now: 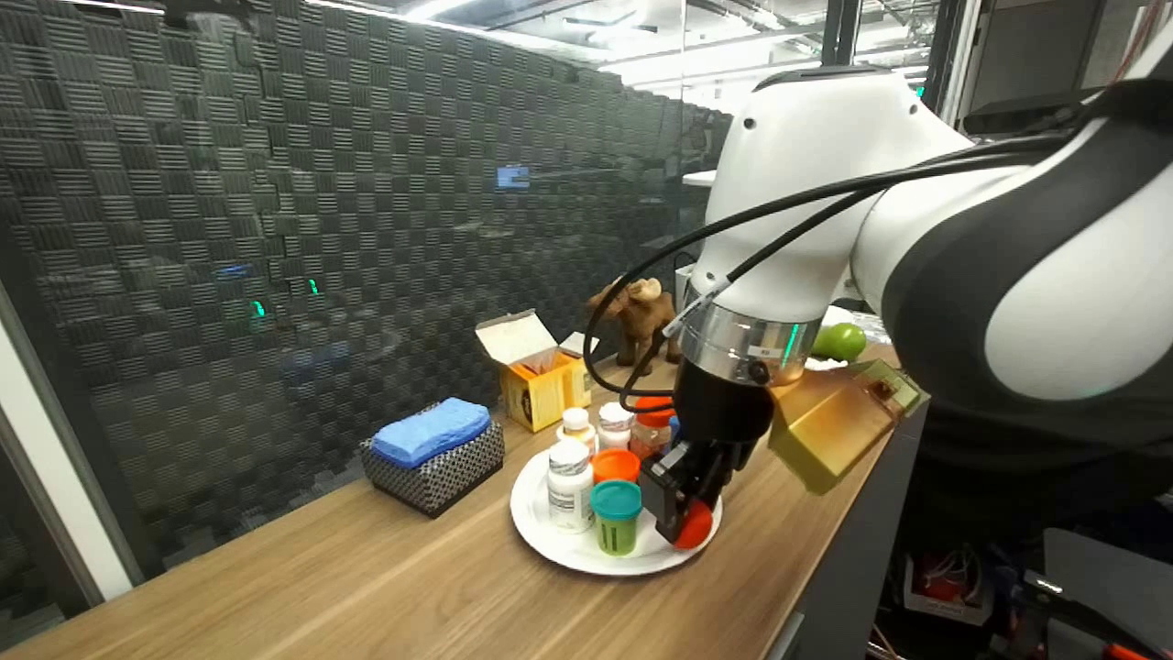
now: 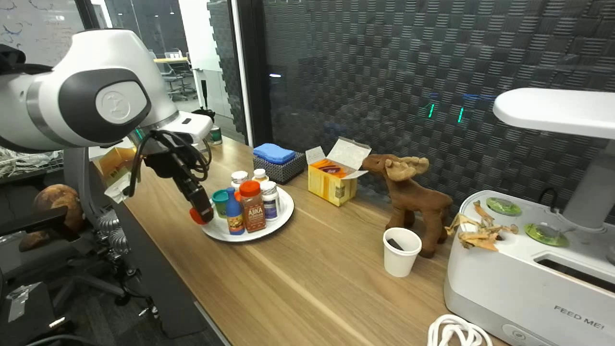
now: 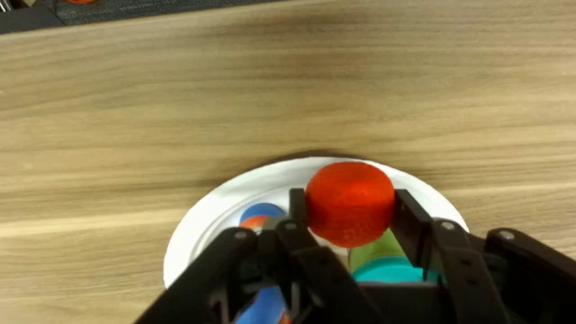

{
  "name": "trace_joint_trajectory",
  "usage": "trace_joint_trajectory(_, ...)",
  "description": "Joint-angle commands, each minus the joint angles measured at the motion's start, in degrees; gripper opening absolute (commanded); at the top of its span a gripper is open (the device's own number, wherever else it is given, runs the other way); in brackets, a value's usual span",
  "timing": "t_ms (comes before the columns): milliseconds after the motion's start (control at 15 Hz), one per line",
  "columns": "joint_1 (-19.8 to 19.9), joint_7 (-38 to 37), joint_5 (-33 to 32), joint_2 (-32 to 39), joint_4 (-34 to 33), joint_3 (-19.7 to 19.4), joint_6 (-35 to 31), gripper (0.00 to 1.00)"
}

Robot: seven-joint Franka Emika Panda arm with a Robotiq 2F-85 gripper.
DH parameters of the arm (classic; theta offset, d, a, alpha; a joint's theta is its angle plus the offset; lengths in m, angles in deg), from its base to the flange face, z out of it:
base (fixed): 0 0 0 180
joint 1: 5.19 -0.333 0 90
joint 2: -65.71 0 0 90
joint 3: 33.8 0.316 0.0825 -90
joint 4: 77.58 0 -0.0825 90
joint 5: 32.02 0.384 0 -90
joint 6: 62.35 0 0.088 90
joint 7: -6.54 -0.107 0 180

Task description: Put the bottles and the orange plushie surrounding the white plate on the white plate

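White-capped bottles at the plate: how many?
3: one bottle beside the green tub on the white plate, another bottle beside the red-lidded jar, and the third bottle behind the first in an exterior view. More could be hidden.

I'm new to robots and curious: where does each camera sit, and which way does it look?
Wrist view: sits behind the gripper, looking down on the held orange plushie and white plate; only the gripper shows.
An exterior view: sits nearer the blue cloth, facing past the plate to the toy moose; arm and gripper at picture right.
An exterior view: sits nearer the white cup, facing back toward the plate; arm and gripper at picture left.
Both exterior views share the plate, cloth, moose and arm.
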Motion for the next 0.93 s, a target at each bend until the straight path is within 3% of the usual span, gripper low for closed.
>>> trace_joint_trajectory(0,-0.16,-3.43,-3.76,1.07,-1.64,-0.89,-2.1,0.25)
trace_joint_trajectory(133,-0.18,-3.66,-4.01,1.37,-1.96,-0.85,-1.99,0.25)
trace_joint_trajectory(200,-0.23,-3.59,-4.13,1.58,-2.1,-0.85,-1.8,0.4)
trace_joint_trajectory(267,-0.28,-3.48,-4.09,1.7,-2.18,-0.81,-1.65,0.75)
trace_joint_trajectory(333,-0.33,-3.27,-3.82,1.72,-2.22,-0.69,-1.58,0.77)
trace_joint_trajectory(533,-0.31,-2.38,-2.6,1.3,-1.71,-0.22,-1.51,0.98)
trace_joint_trajectory(867,-0.18,1.93,3.28,-2.35,0.06,2.48,1.77,1.0)
